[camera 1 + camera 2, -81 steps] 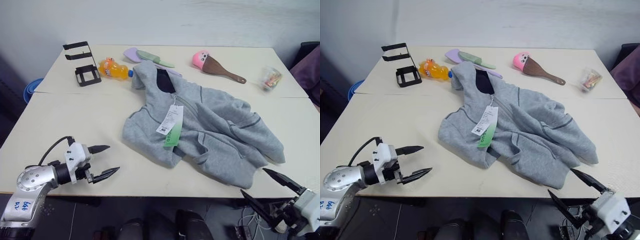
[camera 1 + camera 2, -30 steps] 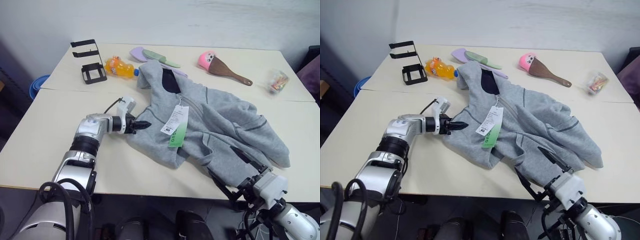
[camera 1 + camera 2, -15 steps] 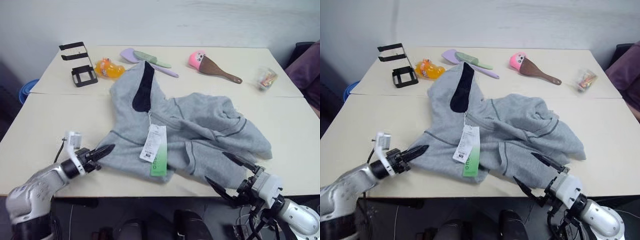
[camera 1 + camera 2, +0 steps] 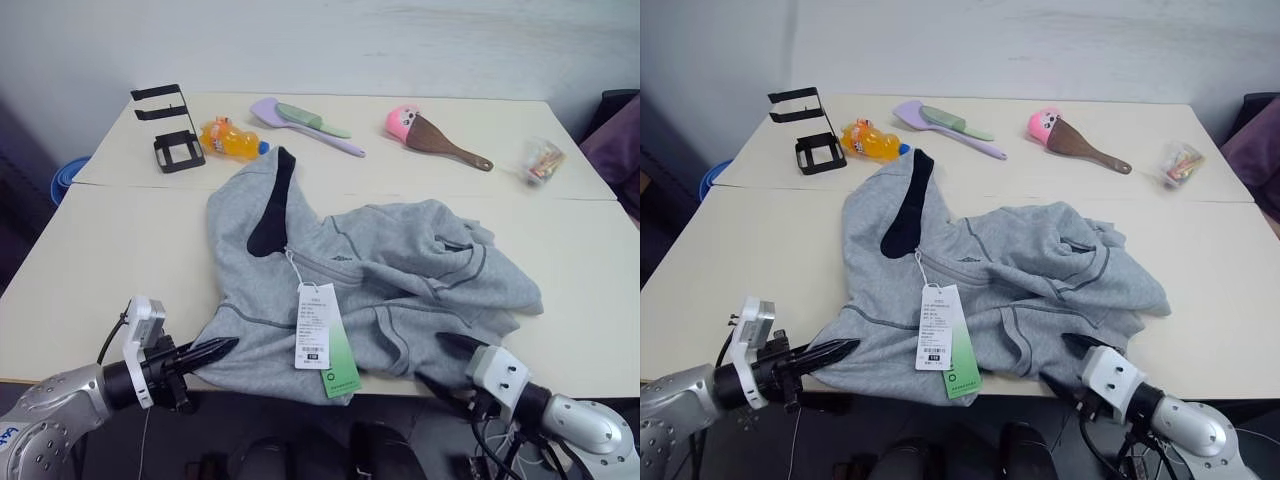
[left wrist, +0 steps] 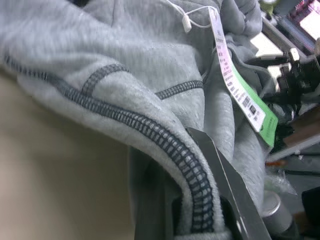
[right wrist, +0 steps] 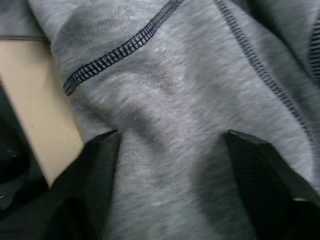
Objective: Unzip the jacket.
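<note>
One jacket (image 4: pixel 370 285), light-grey fleece, lies crumpled across the middle of the table (image 4: pixel 120 240), near edge spilling over the table's near rim. Hood points far-left, its dark lining (image 4: pixel 268 205) showing as a narrow strip. Zip line runs from below the hood toward the right; cannot tell how far it is open. White-and-green hang tag (image 4: pixel 322 338) hangs on a string over the near hem, green end at the table edge.

My left gripper (image 4: pixel 210 351) sits at the jacket's near-left corner, fingers pressed together, pinching the hem; the left wrist view shows the dark-stitched seam (image 5: pixel 165 145) clamped against my finger (image 5: pixel 225 180). My right gripper (image 6: pixel 165 150) is at the near-right hem, fingers spread with grey fleece between them, both tips apart on either side of the cloth; not closed on it as far as I can see.

Far side of table, left to right: black wire stand (image 4: pixel 170 128), orange bottle (image 4: pixel 228 138) just beside the hood, purple and green spatulas (image 4: pixel 300 118), pink-headed wooden brush (image 4: pixel 432 132), small clear packet (image 4: pixel 541 158) far right. Blue object (image 4: pixel 66 176) off the table's left edge.
</note>
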Action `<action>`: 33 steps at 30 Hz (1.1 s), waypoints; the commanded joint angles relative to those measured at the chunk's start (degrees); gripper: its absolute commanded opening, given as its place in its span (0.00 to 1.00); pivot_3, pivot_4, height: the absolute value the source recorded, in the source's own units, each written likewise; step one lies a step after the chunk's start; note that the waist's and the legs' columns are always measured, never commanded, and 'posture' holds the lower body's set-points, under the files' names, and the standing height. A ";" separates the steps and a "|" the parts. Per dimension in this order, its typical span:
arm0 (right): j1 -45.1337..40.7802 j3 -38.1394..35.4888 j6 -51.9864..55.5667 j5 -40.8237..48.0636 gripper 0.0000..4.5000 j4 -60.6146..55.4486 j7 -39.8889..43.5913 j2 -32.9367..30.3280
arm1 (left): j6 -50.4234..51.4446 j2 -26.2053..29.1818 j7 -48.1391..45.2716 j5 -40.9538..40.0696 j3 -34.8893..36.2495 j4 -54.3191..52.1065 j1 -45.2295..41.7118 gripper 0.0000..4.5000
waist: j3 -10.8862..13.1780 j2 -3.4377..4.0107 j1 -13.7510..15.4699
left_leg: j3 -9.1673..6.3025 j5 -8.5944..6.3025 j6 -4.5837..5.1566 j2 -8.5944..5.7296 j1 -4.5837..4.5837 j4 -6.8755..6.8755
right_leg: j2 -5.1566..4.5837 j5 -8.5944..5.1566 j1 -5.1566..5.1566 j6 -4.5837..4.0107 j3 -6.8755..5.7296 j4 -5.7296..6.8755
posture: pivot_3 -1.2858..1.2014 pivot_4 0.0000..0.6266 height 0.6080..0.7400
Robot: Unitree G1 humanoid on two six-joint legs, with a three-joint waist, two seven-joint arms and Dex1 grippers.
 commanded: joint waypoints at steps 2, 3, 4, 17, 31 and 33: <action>2.09 -2.57 -0.65 1.16 0.44 -1.56 0.84 -0.73 | -3.45 3.27 -4.38 1.75 -3.46 2.97 -2.59 0.00 | 0.00 0.00 0.02 | 0.00 0.00 0.00 0.00 -0.01 0.00 | 0.01 0.00 0.00 0.00 -0.01 0.01 | 0.52 0.24 1.00; 3.07 -3.81 -1.14 2.38 0.38 -1.65 1.99 -1.18 | -3.60 4.40 -5.78 1.89 -4.35 3.19 -2.43 0.00 | 0.00 0.00 0.01 | 0.00 -0.01 0.02 0.00 -0.02 -0.01 | 0.01 0.00 0.00 0.00 -0.01 -0.01 | 0.52 0.24 1.00; 4.45 -5.66 -2.92 3.89 0.29 -1.33 4.14 -2.06 | -2.66 5.45 -6.95 1.12 -4.98 3.04 -1.87 0.00 | 0.00 0.00 0.02 | 0.00 -0.02 0.02 0.00 -0.01 -0.02 | 0.01 0.00 0.00 0.00 -0.01 0.01 | 0.52 0.24 1.00; 11.76 -21.53 -14.59 13.23 0.01 11.72 25.06 -10.81 | -0.09 10.82 -14.41 -4.05 -8.04 -3.27 6.58 0.00 | 0.04 0.05 0.02 | -0.01 -0.10 0.11 0.04 0.08 -0.03 | 0.00 0.00 0.14 0.01 0.00 -0.15 | 0.52 0.24 1.00; 14.75 -29.87 19.56 43.22 0.67 -6.27 17.65 -12.20 | 0.08 23.14 -20.70 -1.23 3.41 12.37 6.54 0.63 | 0.09 0.20 0.16 | -0.23 -0.23 -0.02 0.12 0.18 -0.06 | -0.08 -0.25 0.22 -0.44 -0.06 -0.14 | 0.52 0.24 1.00; 12.63 -31.93 24.88 49.65 0.82 -7.78 14.64 -13.19 | -1.45 23.94 -22.26 -1.32 3.43 16.15 1.76 0.77 | 0.10 0.23 0.16 | -0.26 -0.25 -0.07 0.13 0.14 -0.08 | -0.09 -0.28 0.15 -0.49 -0.09 -0.09 | 0.52 0.24 1.00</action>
